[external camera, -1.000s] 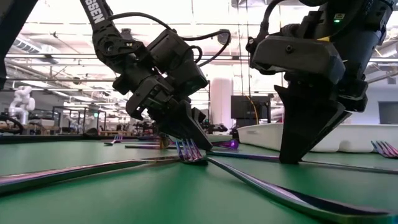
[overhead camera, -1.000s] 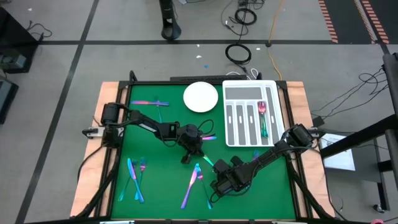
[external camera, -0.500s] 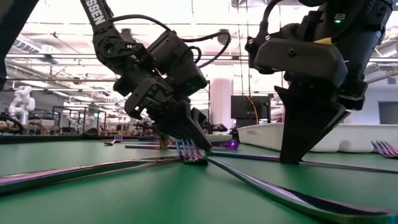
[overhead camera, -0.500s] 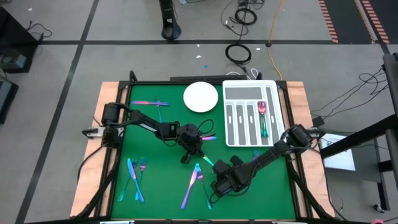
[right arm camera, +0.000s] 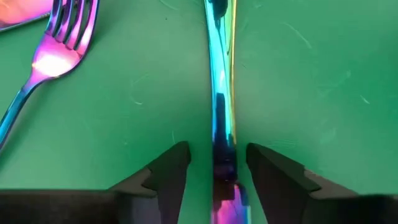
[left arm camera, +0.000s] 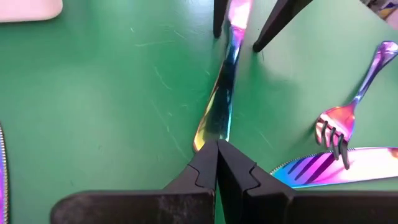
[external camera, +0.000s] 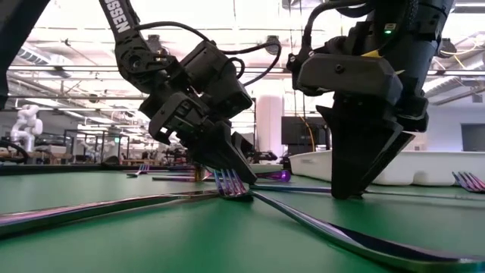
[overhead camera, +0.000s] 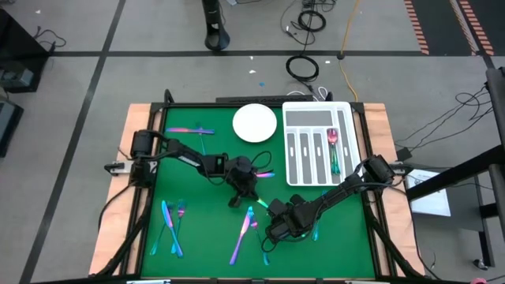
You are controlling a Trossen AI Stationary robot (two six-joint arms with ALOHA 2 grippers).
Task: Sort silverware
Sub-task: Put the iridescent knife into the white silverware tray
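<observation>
An iridescent knife (left arm camera: 219,102) lies flat on the green mat (overhead camera: 205,237) between my two grippers. My left gripper (left arm camera: 217,146) is shut, and its tips are at the knife's wider end. My right gripper (right arm camera: 217,165) is open and points steeply down over the knife's other, slimmer part (right arm camera: 219,106), one finger on each side without touching it. In the high view both grippers sit mid-table, the left (overhead camera: 239,193) and the right (overhead camera: 274,226). A fork (left arm camera: 339,124) lies close by, its tines resting on another knife (left arm camera: 348,165). My left gripper meets the tip of the knife's wider end (left arm camera: 208,134) with its shut fingertips. They come slanting down from the table's left, roughly along the knife. The knife lies flat on the mat.
A white round plate (overhead camera: 254,123) and a white slotted tray (overhead camera: 293,146) holding a spoon (overhead camera: 333,138) stand at the far side. More silverware lies at the near left (overhead camera: 172,225), at the far left (overhead camera: 189,130) and near the middle (overhead camera: 243,235).
My right arm has shifted slightly toward the table's far left. This has uncovered a teal piece of silverware on the mat at its right side.
</observation>
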